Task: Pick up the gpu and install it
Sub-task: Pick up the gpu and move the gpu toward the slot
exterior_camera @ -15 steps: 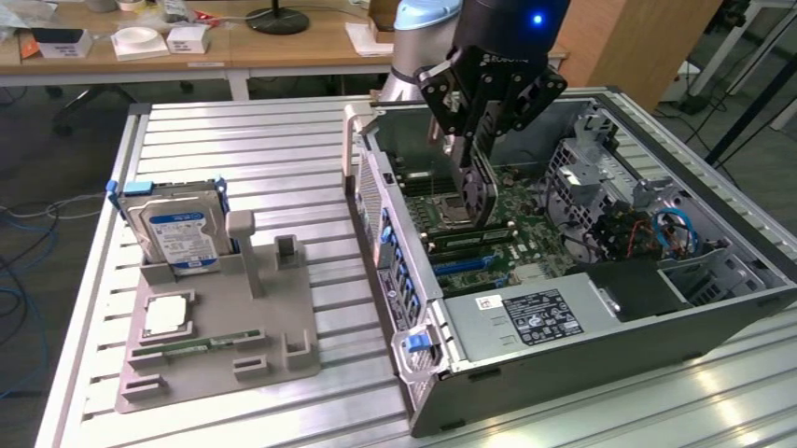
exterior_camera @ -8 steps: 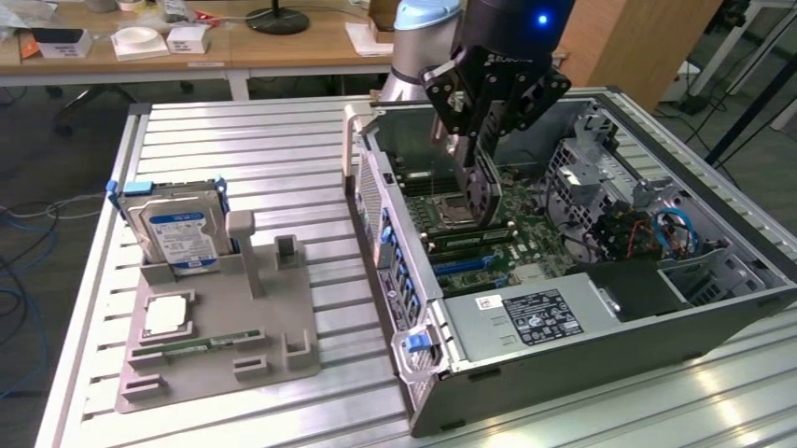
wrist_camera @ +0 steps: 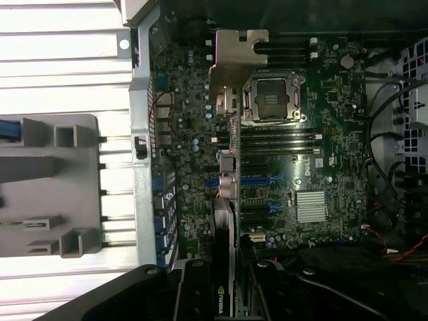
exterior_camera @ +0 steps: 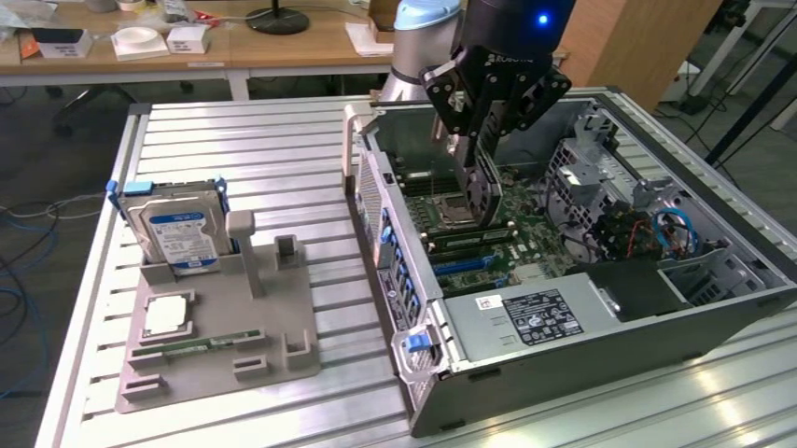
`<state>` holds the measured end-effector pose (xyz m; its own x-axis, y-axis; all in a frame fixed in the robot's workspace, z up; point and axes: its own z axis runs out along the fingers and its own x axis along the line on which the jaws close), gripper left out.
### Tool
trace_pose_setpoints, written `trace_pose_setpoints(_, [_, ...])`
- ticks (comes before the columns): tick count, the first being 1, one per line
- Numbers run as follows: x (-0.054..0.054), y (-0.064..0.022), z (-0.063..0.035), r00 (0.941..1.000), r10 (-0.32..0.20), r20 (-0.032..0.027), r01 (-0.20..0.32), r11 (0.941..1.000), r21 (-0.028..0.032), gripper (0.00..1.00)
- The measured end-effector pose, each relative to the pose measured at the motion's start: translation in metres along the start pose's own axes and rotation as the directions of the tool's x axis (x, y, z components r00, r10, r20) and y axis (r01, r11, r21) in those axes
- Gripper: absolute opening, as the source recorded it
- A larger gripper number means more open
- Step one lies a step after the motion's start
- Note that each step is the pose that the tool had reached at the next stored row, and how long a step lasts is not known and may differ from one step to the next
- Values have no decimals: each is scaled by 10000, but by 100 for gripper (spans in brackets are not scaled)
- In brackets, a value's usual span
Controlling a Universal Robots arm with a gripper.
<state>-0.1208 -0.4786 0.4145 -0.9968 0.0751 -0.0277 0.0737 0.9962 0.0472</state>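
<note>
The gpu (exterior_camera: 484, 185) is a thin dark card hanging on edge inside the open computer case (exterior_camera: 548, 322), just above the motherboard (exterior_camera: 529, 257). My gripper (exterior_camera: 481, 140) is shut on its upper edge. In the wrist view the gpu (wrist_camera: 235, 60) appears edge-on, its metal bracket at the far end beside the case's rear wall. The card runs back between my gripper's (wrist_camera: 225, 297) fingers. It hangs over the board to one side of the CPU socket (wrist_camera: 273, 99), above the blue expansion slots (wrist_camera: 267, 180).
On the exterior view's left, a grey fixture (exterior_camera: 224, 308) holds an upright silver hard drive (exterior_camera: 181, 231), a CPU (exterior_camera: 166, 315) and a green memory stick (exterior_camera: 205, 343). Cables (exterior_camera: 666, 233) and a drive cage crowd the case's right side.
</note>
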Motion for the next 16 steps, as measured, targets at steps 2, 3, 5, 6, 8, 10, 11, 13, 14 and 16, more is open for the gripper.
trace_pose_setpoints(2, [0, 0, 0, 10000, 1, 0, -1, 10000, 0, 26])
trace_pose_setpoints(3, [0, 0, 0, 10000, 1, 0, -1, 10000, 0, 26])
trace_pose_setpoints(5, [-3, 0, 1, 10000, 0, 0, 0, 10000, -1, 26])
trace_pose_setpoints(6, [-11, 1, 1, 10000, -2, -1, 2, 10000, -1, 26])
trace_pose_setpoints(8, [-35, 3, 2, 10000, 0, 0, 0, 10000, -1, 26])
trace_pose_setpoints(10, [-58, 4, 2, 10000, 0, 0, 0, 10000, -1, 26])
trace_pose_setpoints(11, [-68, 5, 2, 10000, 1, 0, -1, 10000, 0, 26])
trace_pose_setpoints(13, [-86, 6, 3, 10000, 0, 0, 0, 10000, 0, 26])
trace_pose_setpoints(14, [-94, 7, 3, 10000, 0, 0, 0, 10000, 0, 26])
trace_pose_setpoints(16, [-109, 8, 4, 10000, 0, -1, 0, 10000, 0, 26])
